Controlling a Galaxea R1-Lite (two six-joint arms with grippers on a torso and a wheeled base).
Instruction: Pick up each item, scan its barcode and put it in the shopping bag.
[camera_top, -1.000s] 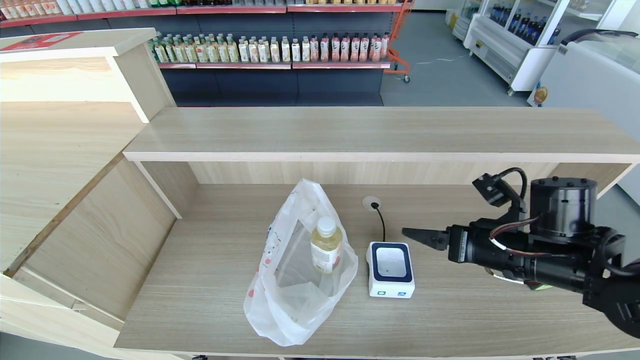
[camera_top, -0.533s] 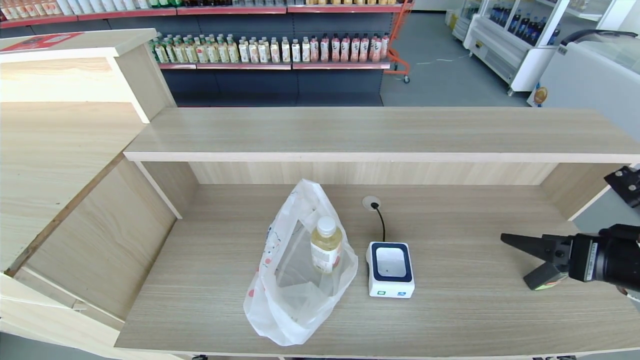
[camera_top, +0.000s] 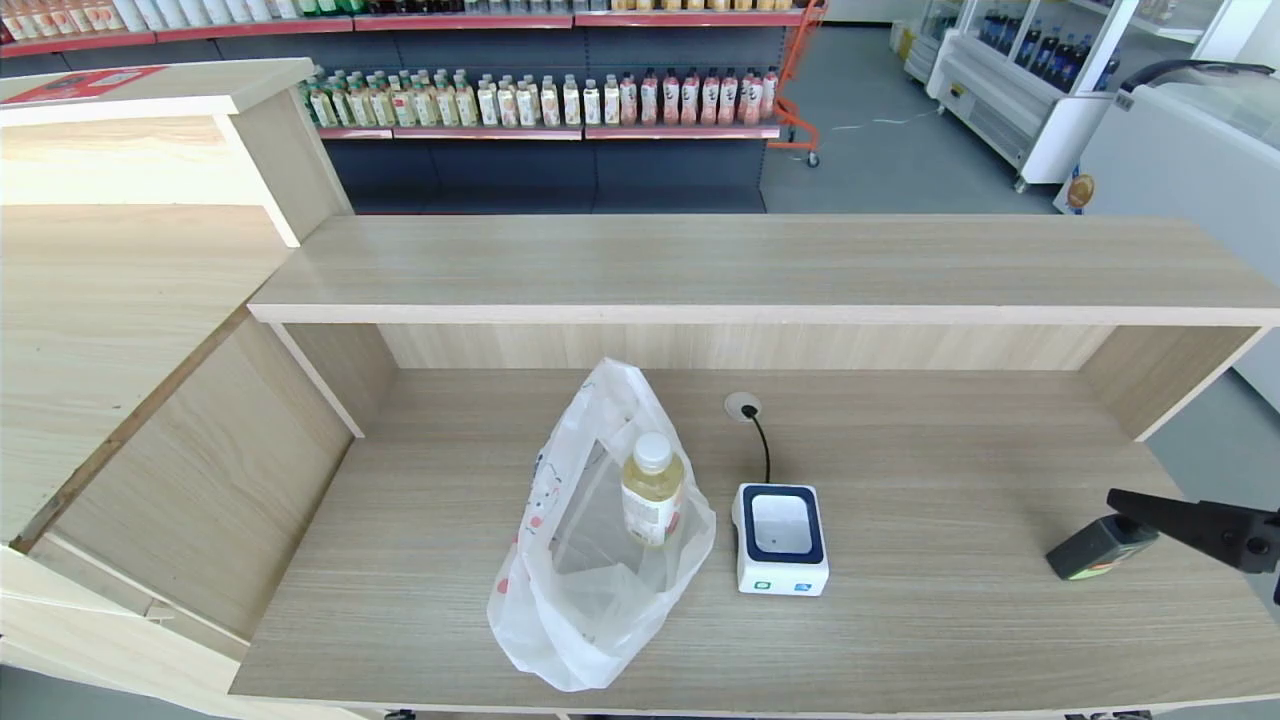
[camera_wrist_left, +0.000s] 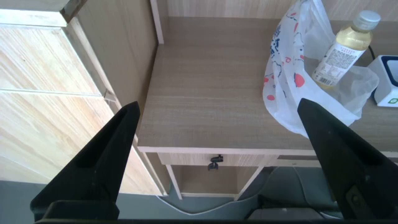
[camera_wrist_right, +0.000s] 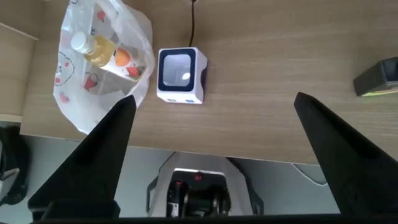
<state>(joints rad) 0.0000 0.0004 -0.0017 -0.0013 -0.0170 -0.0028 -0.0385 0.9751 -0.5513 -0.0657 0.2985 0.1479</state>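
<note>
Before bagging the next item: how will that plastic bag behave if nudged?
The shopping bag looks thin and crumpled, so it will likely fold rather than resist. The bottle standing upright inside could tip if the bag's wall is pushed.

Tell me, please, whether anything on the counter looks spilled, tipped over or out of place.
Nothing stands out. The bottle stands upright inside the shopping bag, with no spill around it, and the scanner sits flat beside the bag. A small dark item lies alone near the right end of the counter, not yet bagged.
</note>
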